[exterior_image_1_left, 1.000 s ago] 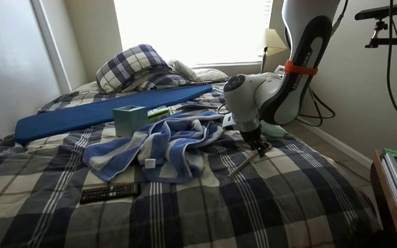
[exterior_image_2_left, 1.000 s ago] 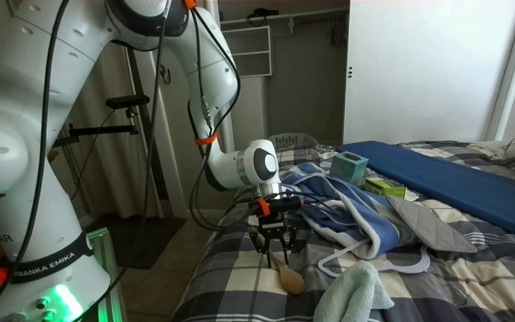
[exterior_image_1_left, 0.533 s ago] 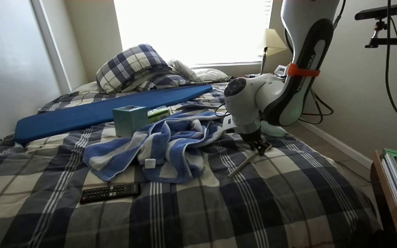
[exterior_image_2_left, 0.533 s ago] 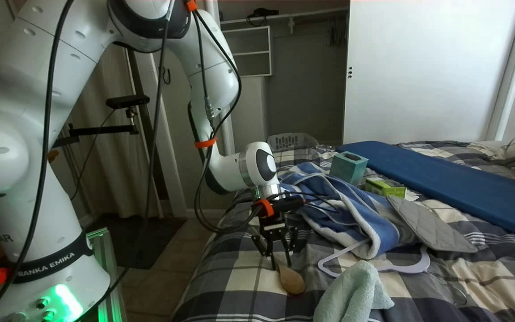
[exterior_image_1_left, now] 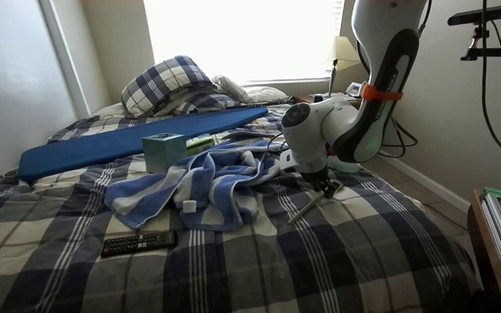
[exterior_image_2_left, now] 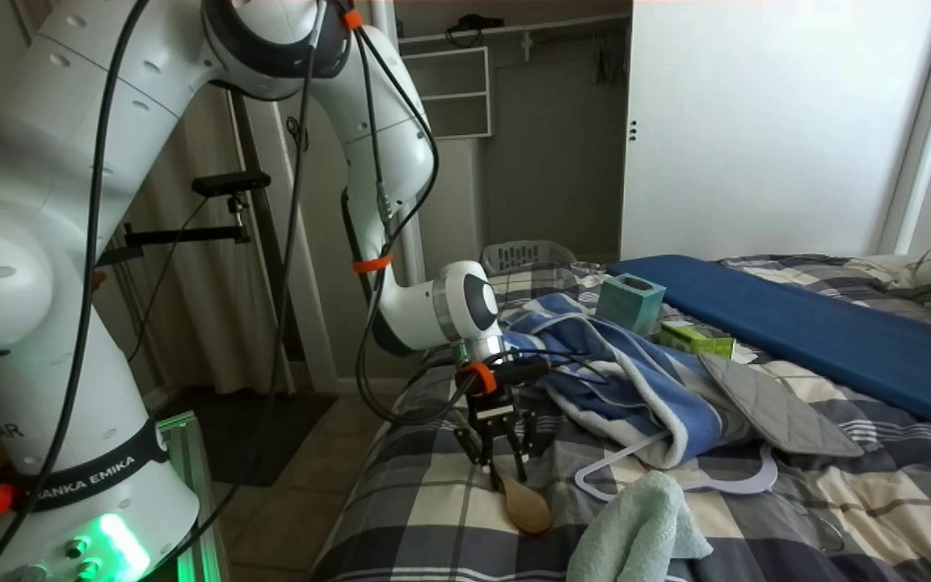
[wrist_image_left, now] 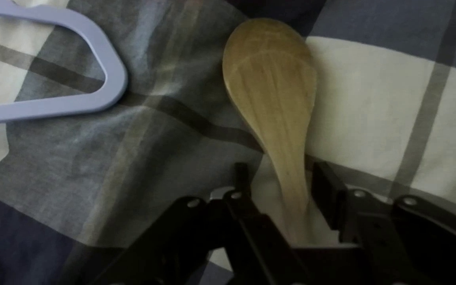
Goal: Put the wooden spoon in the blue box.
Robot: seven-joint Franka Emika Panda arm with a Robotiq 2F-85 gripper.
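Observation:
The wooden spoon lies on the plaid bed cover. Its bowl shows in an exterior view, its thin handle in an exterior view, and its bowl and neck in the wrist view. My gripper is open, with one finger on each side of the spoon's neck and a gap on both sides. It is low at the cover in both exterior views. The ironing board, a long, low, flat royal-blue shape, lies across the bed; it also shows in an exterior view.
A striped blue towel lies between spoon and ironing board. A teal cube box and green box stand by the ironing board. A hanger, grey pad, pale green cloth and remote lie around.
My wrist has sunk slightly and the gripper has tilted and shifted a little over the spoon. The fingers stay apart. The spoon has not visibly moved.

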